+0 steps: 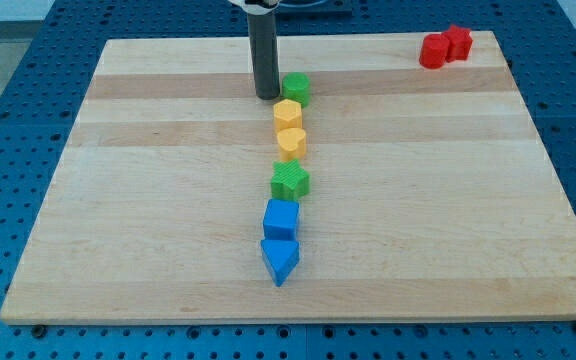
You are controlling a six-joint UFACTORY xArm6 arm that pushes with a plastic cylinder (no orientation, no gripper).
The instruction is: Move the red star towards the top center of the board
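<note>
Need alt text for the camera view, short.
My tip rests near the board's top center, just left of a green block, far from the two red blocks at the top right corner. Below the green block, two yellow, one green star and two blue blocks form a column.

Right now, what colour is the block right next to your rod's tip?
Green, just to the view's right of my tip; the camera view shows it.

A line of blocks runs down the middle of the wooden surface (148, 200): green cylinder (296, 88), yellow hexagon (287, 113), yellow heart (291, 143), green star (290, 181), blue cube (281, 218), blue triangle (279, 260). Two red blocks sit top right.
</note>
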